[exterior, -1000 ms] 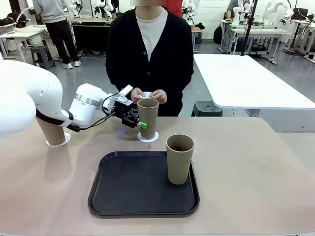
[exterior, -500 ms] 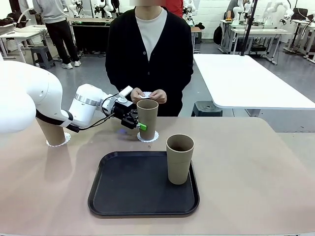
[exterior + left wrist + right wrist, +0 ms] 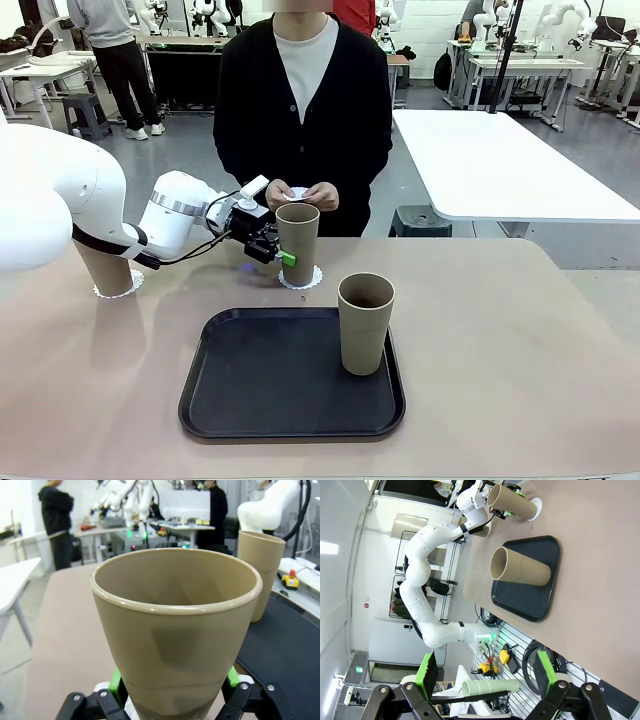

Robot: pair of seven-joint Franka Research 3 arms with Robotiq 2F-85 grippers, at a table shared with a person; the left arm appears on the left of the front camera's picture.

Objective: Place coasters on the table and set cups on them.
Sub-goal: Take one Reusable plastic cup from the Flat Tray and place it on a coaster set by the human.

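White, rounded left arm [image 3: 70,195], banded in black at the joint, silver ring at the wrist, black cable looping along to the black left pincer [image 3: 285,252] with green pads [image 3: 116,682]. Right pincer [image 3: 486,675] likewise black, bolted, green-padded. Person [image 3: 305,110] in black buttoned cardigan over white top

The right gripper [image 3: 487,680] stands wide apart, nothing between its pads. On the table [image 3: 600,590], a cup [image 3: 520,571] stands on the tray [image 3: 532,605]. A second cup [image 3: 512,501] sits on a coaster [image 3: 535,508], beside the left arm [image 3: 427,550].
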